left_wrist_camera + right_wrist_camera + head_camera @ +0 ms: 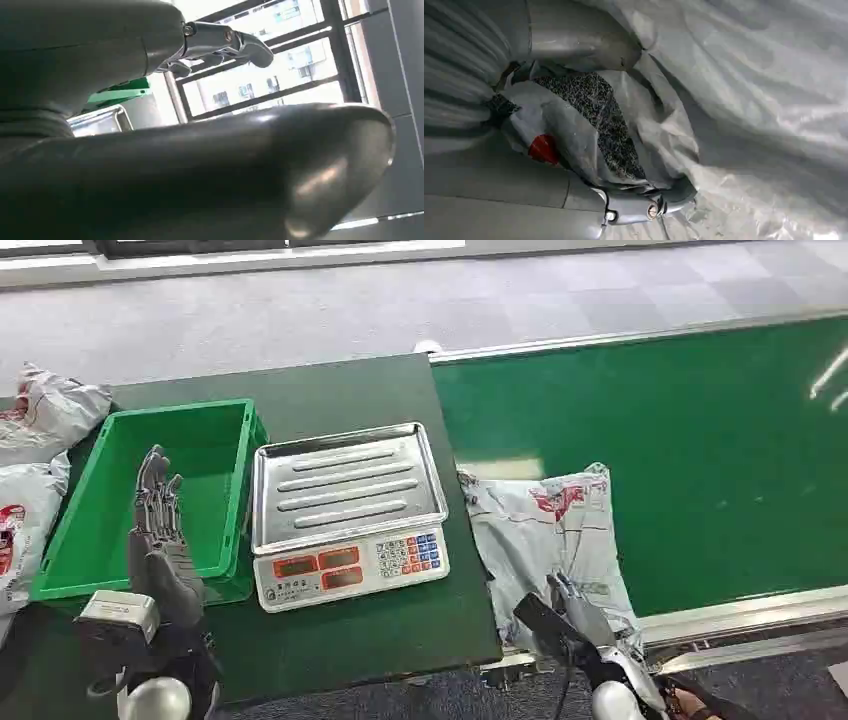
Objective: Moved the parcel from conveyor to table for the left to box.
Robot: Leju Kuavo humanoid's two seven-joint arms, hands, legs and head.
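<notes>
Clearly the right hand (578, 625) has its fingers (634, 207) bunched into the near end of the grey parcel (548, 530), which lies on the green conveyor (700, 460) just beside the table (330, 640). The grip seems to take only loose film, so the bag could slide out or snag the table edge on the way over. The left hand (160, 530) hovers spread and empty above the green bin (215, 425), beside the scale (345, 510). The right wrist view shows film crumpled against the fingers, which the head view cannot resolve.
</notes>
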